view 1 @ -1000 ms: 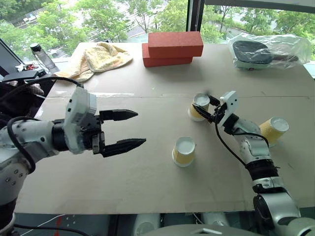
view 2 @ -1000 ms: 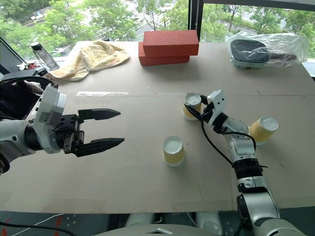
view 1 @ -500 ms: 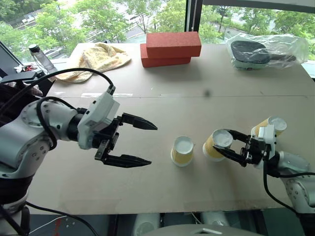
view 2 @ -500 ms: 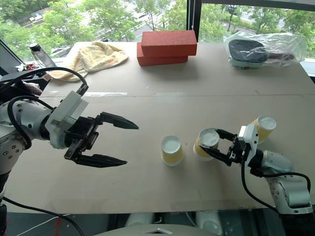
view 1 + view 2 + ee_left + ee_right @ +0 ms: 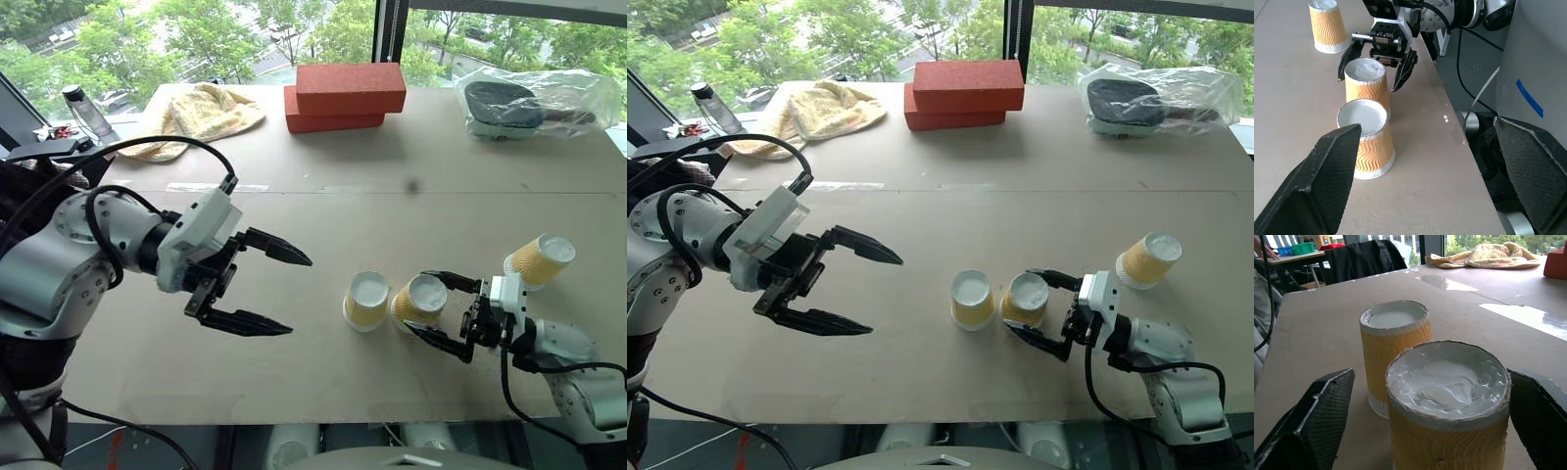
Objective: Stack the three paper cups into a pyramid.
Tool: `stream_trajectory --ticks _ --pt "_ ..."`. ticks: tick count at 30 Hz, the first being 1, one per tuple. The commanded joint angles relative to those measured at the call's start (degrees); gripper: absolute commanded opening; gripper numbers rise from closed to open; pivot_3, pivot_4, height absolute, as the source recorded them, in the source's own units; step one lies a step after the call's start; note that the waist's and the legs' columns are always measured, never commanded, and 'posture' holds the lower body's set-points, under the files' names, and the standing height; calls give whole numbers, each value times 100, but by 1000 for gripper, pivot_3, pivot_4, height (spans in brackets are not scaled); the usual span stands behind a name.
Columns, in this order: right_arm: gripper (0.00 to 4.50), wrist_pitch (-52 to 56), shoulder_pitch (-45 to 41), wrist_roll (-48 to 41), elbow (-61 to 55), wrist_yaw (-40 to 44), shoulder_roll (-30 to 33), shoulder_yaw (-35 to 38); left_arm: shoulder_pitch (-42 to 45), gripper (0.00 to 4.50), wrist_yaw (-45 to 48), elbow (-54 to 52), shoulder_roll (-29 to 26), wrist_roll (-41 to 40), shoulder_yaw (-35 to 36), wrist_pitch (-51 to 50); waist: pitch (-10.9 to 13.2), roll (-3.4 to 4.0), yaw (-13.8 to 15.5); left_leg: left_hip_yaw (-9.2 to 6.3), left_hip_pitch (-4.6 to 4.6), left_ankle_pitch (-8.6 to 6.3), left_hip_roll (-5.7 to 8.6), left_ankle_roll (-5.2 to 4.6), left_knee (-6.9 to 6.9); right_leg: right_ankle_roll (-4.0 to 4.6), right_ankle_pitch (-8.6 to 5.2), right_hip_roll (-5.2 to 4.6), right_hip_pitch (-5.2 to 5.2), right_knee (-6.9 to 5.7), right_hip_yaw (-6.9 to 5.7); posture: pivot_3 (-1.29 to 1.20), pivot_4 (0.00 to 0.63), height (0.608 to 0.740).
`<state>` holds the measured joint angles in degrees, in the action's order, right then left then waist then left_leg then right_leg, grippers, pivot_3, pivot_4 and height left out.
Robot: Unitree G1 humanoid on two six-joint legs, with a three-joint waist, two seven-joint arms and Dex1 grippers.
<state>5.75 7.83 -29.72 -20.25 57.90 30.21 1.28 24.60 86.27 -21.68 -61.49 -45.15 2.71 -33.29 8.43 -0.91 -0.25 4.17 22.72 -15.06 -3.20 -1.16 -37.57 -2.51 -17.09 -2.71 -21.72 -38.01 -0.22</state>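
Observation:
Three yellow-orange paper cups stand upside down on the brown table. Two of them, one cup (image 5: 367,300) and a second cup (image 5: 419,302), are side by side near the front edge, almost touching. The third cup (image 5: 539,260) stands apart, farther right. My right gripper (image 5: 415,301) is open, its fingers (image 5: 1402,70) on either side of the second cup with gaps to its wall. The right wrist view has that cup (image 5: 1449,401) close up, with its neighbour (image 5: 1396,347) behind. To the left of the pair, my left gripper (image 5: 299,296) hangs open and empty above the table.
Two stacked red bricks (image 5: 348,96) lie at the back centre, with a yellow towel (image 5: 201,113) at the back left. A plastic bag holding a dark object (image 5: 534,103) is at the back right. A bottle (image 5: 83,113) stands past the left edge. The table's front edge (image 5: 1449,112) runs close by the cups.
My right gripper brought a cup from mid-table back to the front, set it beside the centre cup and opened. The left gripper turned to point right.

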Motion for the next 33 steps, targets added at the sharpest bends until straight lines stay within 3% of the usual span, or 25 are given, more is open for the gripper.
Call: stream_trajectory --ticks 1,6,9,17,33 --pt "4443 -8 82 -224 -490 -250 99 481 194 4500 170 58 48 -26 39 92 0 0 1 0 0 0 0 0 0 0 0 0 0 0 0 0 150 730" --pt "4443 -135 537 -412 -994 -385 167 1003 590 4500 319 347 218 -17 -114 51 0 -3 69 -4 3 0 0 0 -1 -1 0 1 1 0 -5 0 150 730" --pt "4443 -229 594 -393 -1087 -882 -32 1419 804 4500 370 545 332 68 -233 26 -1 -3 93 -3 2 0 0 0 -3 -1 0 2 1 0 -3 0 150 730" --pt "4443 -327 606 -41 -368 -2276 -317 2895 1683 4500 -705 1147 1304 362 -501 -407 -1 -5 114 -13 13 0 7 -1 -37 -1 0 0 12 -7 -7 0 150 730" --pt "4443 215 45 31 848 -2560 -322 2640 1702 4500 -1152 1172 1410 660 -637 -700 0 -1 21 -8 6 -1 3 -1 -41 -1 0 3 9 -21 6 0 150 730"
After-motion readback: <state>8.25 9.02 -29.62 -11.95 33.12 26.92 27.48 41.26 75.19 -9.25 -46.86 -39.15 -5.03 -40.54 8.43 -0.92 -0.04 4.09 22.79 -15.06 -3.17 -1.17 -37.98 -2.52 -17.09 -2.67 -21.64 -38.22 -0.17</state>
